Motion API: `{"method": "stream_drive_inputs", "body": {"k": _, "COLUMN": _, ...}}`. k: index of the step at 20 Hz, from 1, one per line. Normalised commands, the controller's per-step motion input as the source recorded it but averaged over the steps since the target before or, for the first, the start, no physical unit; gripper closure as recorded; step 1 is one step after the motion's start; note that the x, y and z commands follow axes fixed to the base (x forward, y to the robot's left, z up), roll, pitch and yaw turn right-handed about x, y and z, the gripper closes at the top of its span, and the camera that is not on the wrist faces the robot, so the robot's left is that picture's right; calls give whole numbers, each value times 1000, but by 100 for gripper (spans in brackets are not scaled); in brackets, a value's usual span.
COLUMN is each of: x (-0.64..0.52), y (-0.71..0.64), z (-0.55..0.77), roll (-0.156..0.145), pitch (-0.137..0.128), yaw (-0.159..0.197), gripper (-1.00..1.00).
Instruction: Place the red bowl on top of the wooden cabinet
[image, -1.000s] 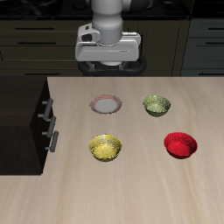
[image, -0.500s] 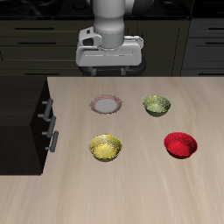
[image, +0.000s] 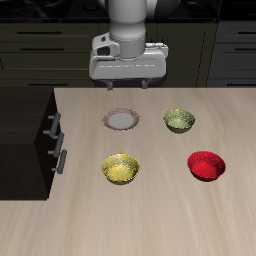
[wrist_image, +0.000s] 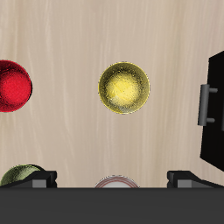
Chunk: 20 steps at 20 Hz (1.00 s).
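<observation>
Fingers: two dark fingertips (wrist_image: 37, 178) show at the frame edge of the wrist view, set wide apart with bare tabletop and a plate rim between them; nothing held. Gripper (image: 129, 83) hangs high above the table's back portion, pointing straight down, its pale grey body broadside to the exterior camera, finger stubs short and dark beneath it. Arm rises vertically from the gripper housing out of frame; wrist level, no visible tilt. Directly below and slightly forward of the gripper lies a small pink-rimmed plate (image: 120, 119). Red bowl (image: 206, 165) sits upright on the light wooden table (image: 150, 225), nearer the front edge, well apart from the gripper and untouched. Olive-green bowl (image: 179, 121) stands farther back than the red one, beside the plate. Yellow textured bowl (image: 120, 168) sits level with the red bowl, between it and the wooden cabinet (image: 25, 140). Cabinet stands at the table's side, dark, top surface bare, silver bar handles (image: 56, 142) facing the bowls. Wrist view centres on the yellow bowl, with the red bowl at one edge and the cabinet at the opposite one.
</observation>
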Motion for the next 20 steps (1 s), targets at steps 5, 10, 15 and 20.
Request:
{"method": "stream_drive_inputs", "body": {"k": 5, "x": 141, "y": 81, "z": 116, "roll": 1, "pitch": -29, "yaw": 10, "gripper": -100}}
{"method": "stream_drive_inputs", "body": {"k": 10, "x": 203, "y": -105, "z": 36, "roll": -17, "pitch": 23, "yaw": -13, "gripper": -100}}
{"method": "stream_drive_inputs", "body": {"k": 15, "x": 144, "y": -123, "z": 77, "roll": -27, "pitch": -2, "yaw": -6, "gripper": -100}}
{"method": "stream_drive_inputs", "body": {"k": 20, "x": 190, "y": -66, "z": 33, "roll": -22, "pitch": 15, "yaw": -25, "gripper": -100}}
